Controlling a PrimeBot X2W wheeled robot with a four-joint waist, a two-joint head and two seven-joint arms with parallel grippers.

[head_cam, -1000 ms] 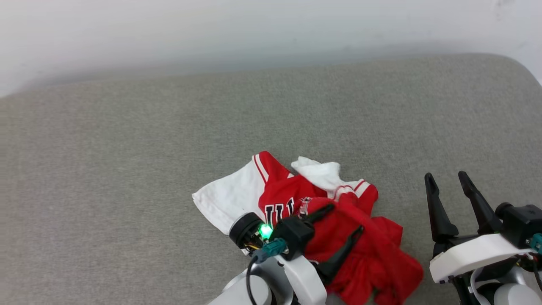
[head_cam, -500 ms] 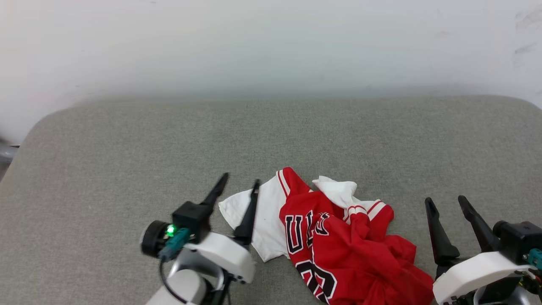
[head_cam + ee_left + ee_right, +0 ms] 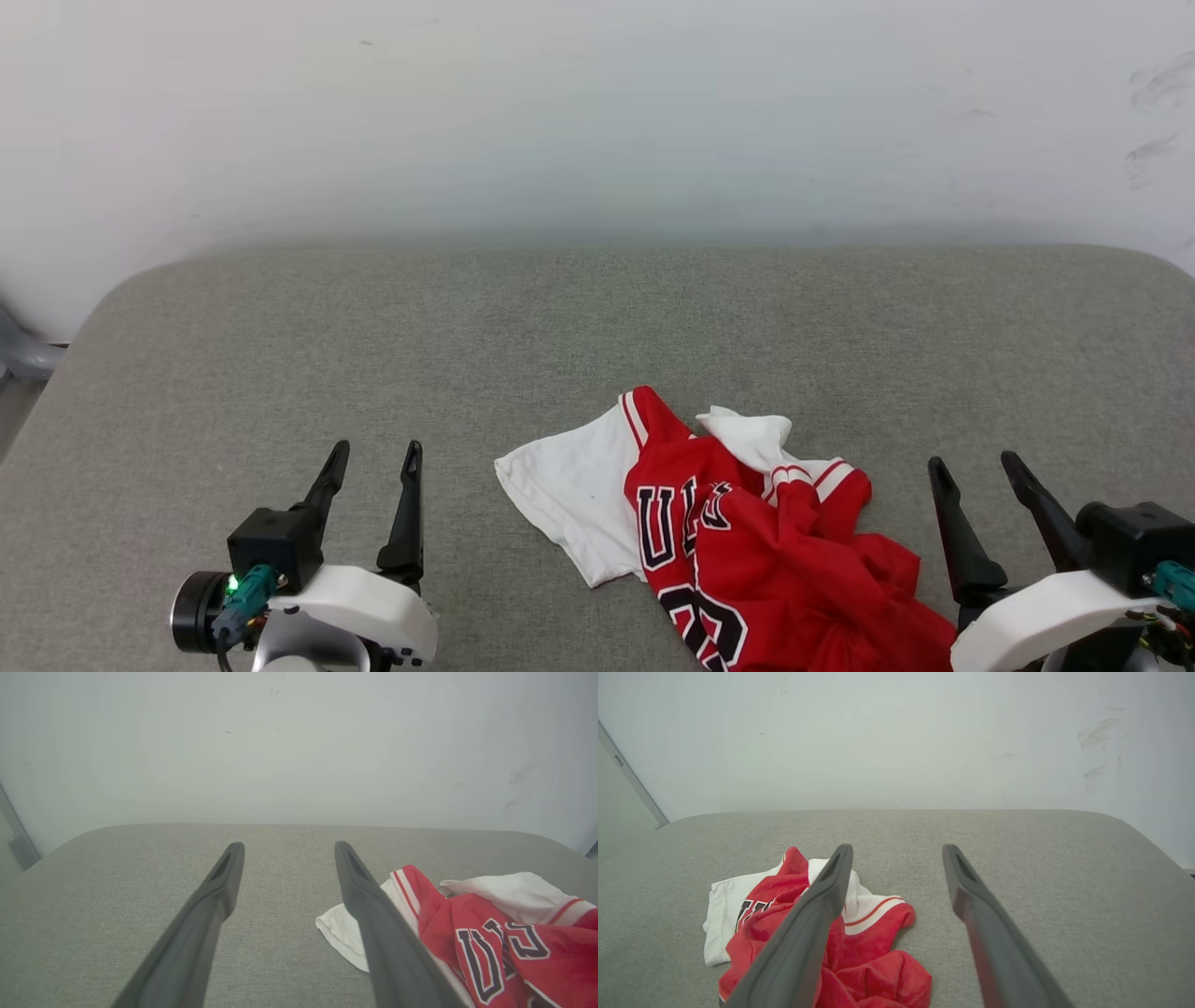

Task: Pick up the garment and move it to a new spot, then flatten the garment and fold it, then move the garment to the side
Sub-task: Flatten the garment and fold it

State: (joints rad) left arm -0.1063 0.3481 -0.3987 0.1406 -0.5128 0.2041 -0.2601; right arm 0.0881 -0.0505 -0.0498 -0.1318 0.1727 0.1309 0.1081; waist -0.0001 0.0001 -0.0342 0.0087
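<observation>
The red jersey shirt with white sleeves point(image 3: 747, 551) looks light and limp, likely best pinched at its flat white sleeve point(image 3: 560, 495) by the wide-open left hand point(image 3: 376, 450), the right hand point(image 3: 974, 460) equally wide.

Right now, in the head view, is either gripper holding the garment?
No: the left gripper and right gripper both stand open with nothing between their fingers, while the garment lies crumpled on the grey cushion.

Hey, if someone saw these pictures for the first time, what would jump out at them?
The crumpled red and white garment lies bunched on the grey cushion, near the front edge and right of centre. The left pincer and right pincer flank it, both open and empty, fingers pointing toward the pale wall.
</observation>
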